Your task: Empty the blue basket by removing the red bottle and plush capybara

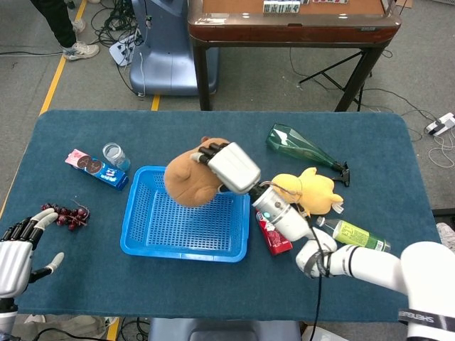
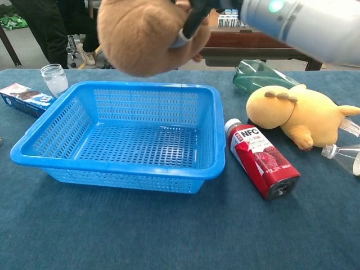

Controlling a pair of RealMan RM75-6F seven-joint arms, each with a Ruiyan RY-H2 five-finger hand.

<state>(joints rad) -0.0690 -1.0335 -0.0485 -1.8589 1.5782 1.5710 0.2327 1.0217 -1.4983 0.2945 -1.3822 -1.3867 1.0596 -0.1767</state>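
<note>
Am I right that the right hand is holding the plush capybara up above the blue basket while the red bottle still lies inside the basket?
Not quite: the red bottle lies on the table beside the blue basket, not inside it, as the chest view shows. The right hand does hold the plush capybara above the basket.

A robotics lab or test room, judging by the blue-clothed worktop (image 1: 85, 135) on a grey floor strewn with cables (image 1: 121, 35), yellow floor tape (image 1: 55, 78), a mahjong table (image 1: 291, 21) behind, and a bystander's legs (image 1: 60, 25).
</note>
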